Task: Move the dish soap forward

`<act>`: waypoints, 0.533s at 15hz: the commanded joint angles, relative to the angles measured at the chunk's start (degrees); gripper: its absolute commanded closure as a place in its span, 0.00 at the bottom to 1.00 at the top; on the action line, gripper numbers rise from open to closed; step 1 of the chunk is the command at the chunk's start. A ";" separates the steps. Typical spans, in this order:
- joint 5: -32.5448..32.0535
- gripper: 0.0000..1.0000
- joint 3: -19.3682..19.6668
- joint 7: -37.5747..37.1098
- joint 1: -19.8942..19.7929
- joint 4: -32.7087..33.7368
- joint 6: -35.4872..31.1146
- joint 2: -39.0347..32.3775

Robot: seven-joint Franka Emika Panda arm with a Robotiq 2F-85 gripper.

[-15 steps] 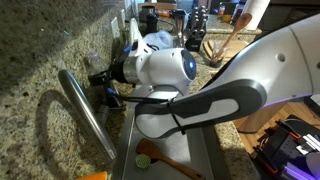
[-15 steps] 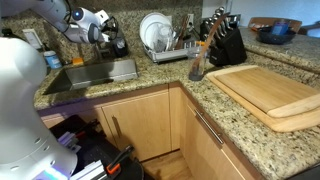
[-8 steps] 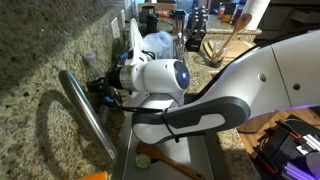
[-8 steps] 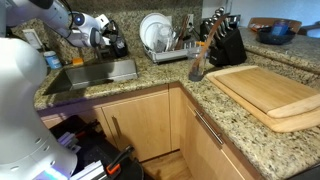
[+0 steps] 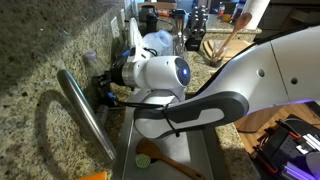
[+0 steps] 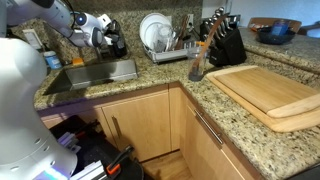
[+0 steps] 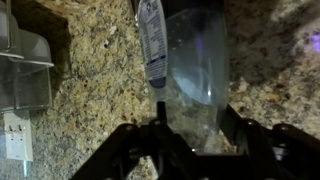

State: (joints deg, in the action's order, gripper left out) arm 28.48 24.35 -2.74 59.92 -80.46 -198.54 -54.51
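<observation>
The dish soap (image 7: 195, 60) fills the upper middle of the wrist view, its clearish body and white label pointing toward the camera over speckled granite. My gripper (image 7: 192, 112) has one dark finger on each side of the bottle's narrow end, still closing toward it. In both exterior views the gripper (image 5: 103, 88) (image 6: 112, 42) reaches to the back of the counter behind the sink (image 6: 95, 72), by the wall. The bottle shows beside the gripper in the first exterior view.
A curved steel faucet (image 5: 85, 115) stands beside the arm. A green scrub brush (image 5: 150, 158) lies in the basin. A dish rack with plates (image 6: 160, 35), a knife block (image 6: 225, 40) and a wooden cutting board (image 6: 270, 90) sit along the counter. A clear container (image 7: 25, 70) is near the bottle.
The jaws have come in from wide open toward the sides of the bottle. The wrist has shifted slightly toward the wall.
</observation>
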 commanded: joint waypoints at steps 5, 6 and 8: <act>-4.56 0.81 -2.20 1.86 -1.05 -8.26 1.60 7.86; -5.23 0.81 -2.41 1.81 -0.96 -9.99 2.80 10.08; -6.05 0.87 -3.43 1.36 -1.11 -13.50 5.08 14.61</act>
State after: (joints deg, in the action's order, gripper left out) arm 24.54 24.05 -2.56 59.45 -87.45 -196.91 -48.73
